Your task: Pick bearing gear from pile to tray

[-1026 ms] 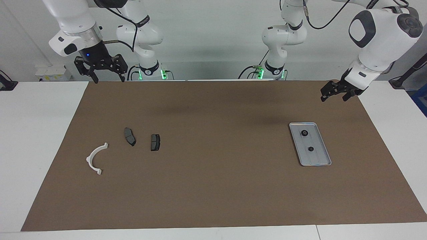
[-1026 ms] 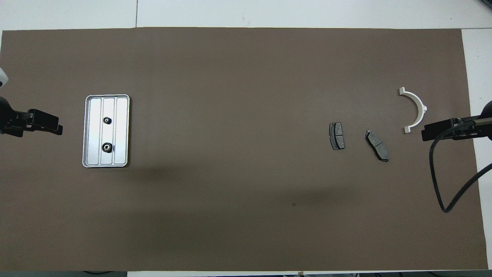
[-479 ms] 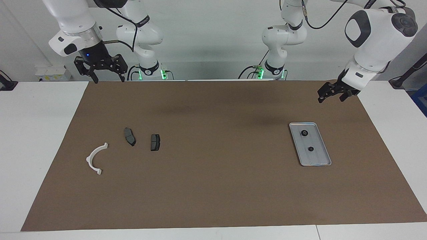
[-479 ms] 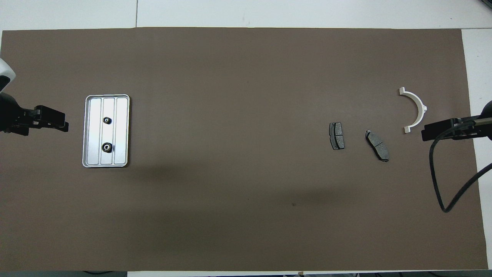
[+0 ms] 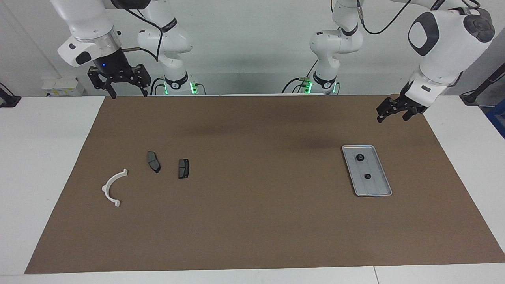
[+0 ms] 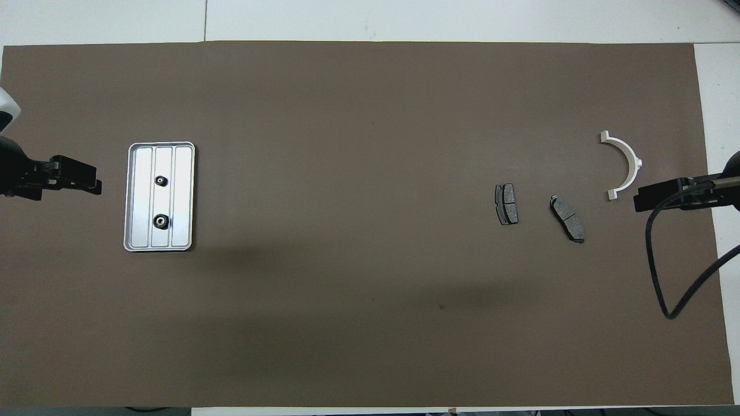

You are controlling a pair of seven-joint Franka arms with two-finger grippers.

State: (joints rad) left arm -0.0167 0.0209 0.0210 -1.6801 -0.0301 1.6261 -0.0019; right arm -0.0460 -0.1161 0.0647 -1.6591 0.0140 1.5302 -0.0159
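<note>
The silver tray (image 5: 375, 191) (image 6: 184, 196) lies toward the left arm's end of the mat. Two small black bearing gears (image 5: 360, 157) (image 5: 367, 176) lie in it, also seen in the overhead view (image 6: 162, 181) (image 6: 161, 221). The pile holds a white half-ring (image 5: 112, 188) (image 6: 627, 164) and two dark brake pads (image 5: 153, 161) (image 5: 183, 168). No black round piece shows among them. My left gripper (image 5: 393, 118) (image 6: 98, 184) is open and empty in the air over the mat, beside the tray. My right gripper (image 5: 129, 94) (image 6: 637, 202) is open and empty, raised over the mat's edge by the half-ring.
A brown mat (image 5: 252, 221) covers most of the white table. A black cable (image 6: 659, 271) hangs from the right arm over the mat's end. The two arm bases (image 5: 175, 81) (image 5: 325, 81) stand at the table's edge.
My left gripper has shifted slightly toward the tray and stays empty. The right arm and all parts have not moved.
</note>
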